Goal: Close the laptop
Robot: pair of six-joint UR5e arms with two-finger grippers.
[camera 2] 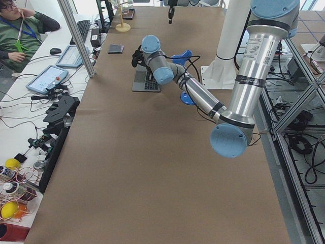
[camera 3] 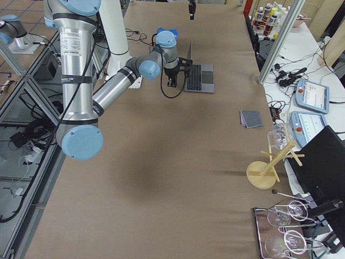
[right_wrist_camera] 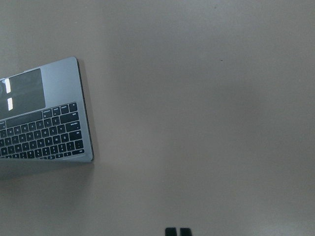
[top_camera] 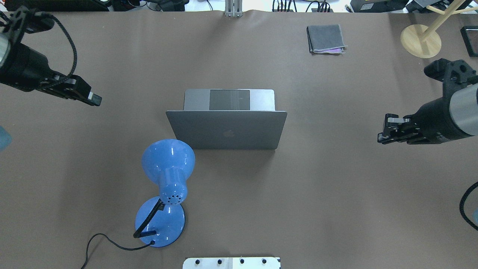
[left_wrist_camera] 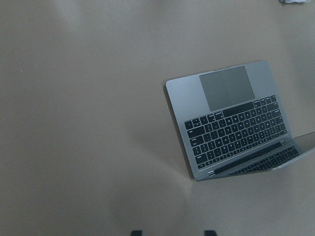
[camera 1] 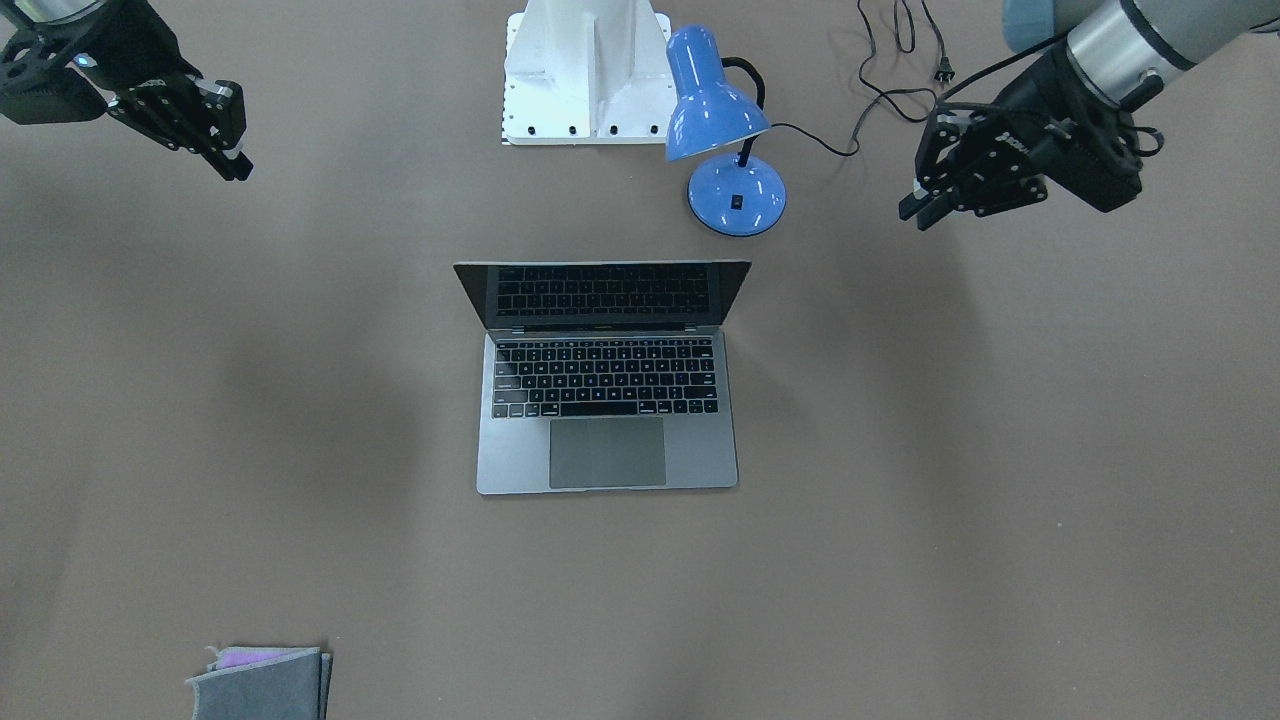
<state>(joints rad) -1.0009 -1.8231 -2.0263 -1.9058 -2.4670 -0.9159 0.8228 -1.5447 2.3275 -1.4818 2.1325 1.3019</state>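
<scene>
The space-grey laptop (camera 1: 605, 400) stands open in the middle of the table, its lid raised and its dark screen facing away from the robot. Its lid with the apple logo shows in the overhead view (top_camera: 227, 130). My left gripper (camera 1: 920, 205) hovers mostly closed and empty off to the laptop's side, well apart from it; the left wrist view (left_wrist_camera: 173, 232) shows its fingertips apart and the laptop (left_wrist_camera: 231, 123) ahead to the right. My right gripper (camera 1: 235, 165) hovers shut and empty on the other side; its wrist view (right_wrist_camera: 178, 231) shows the laptop's corner (right_wrist_camera: 44, 128) at left.
A blue desk lamp (camera 1: 715, 110) stands between the laptop and the robot's base (camera 1: 585, 70), its cable (camera 1: 900, 90) trailing toward the left arm. A grey felt pouch (top_camera: 325, 38) lies at the far edge. A wooden stand (top_camera: 420, 41) is at the far right corner.
</scene>
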